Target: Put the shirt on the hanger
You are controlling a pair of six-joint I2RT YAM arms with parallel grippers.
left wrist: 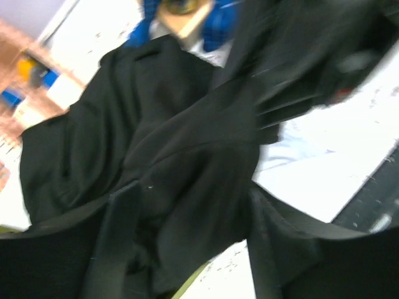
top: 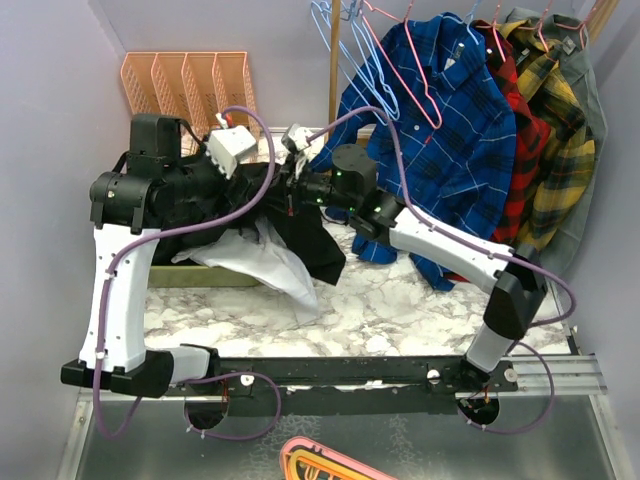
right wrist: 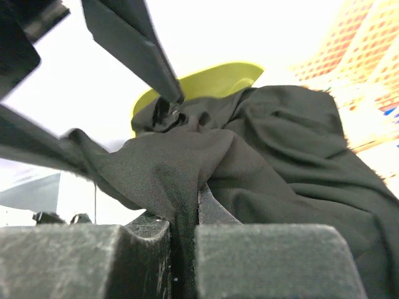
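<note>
The black shirt [top: 305, 240] hangs bunched between my two grippers above the table, and it fills the left wrist view [left wrist: 168, 156]. My right gripper [right wrist: 184, 218] is shut on a fold of the shirt [right wrist: 187, 162]; in the top view it sits mid-table [top: 296, 185]. My left gripper [top: 236, 192] is right beside it. Its fingers [left wrist: 118, 237] are spread wide with shirt fabric running between them, so it is open. The pink hanger [top: 410, 70] hangs on the rack at the back, over a blue plaid shirt.
A white garment [top: 265, 262] lies under the black shirt over the edge of a lime bin [right wrist: 206, 81]. Plaid shirts [top: 450, 140] and light blue hangers [top: 345, 50] hang at the back right. Orange baskets [top: 190, 80] stand at the back left.
</note>
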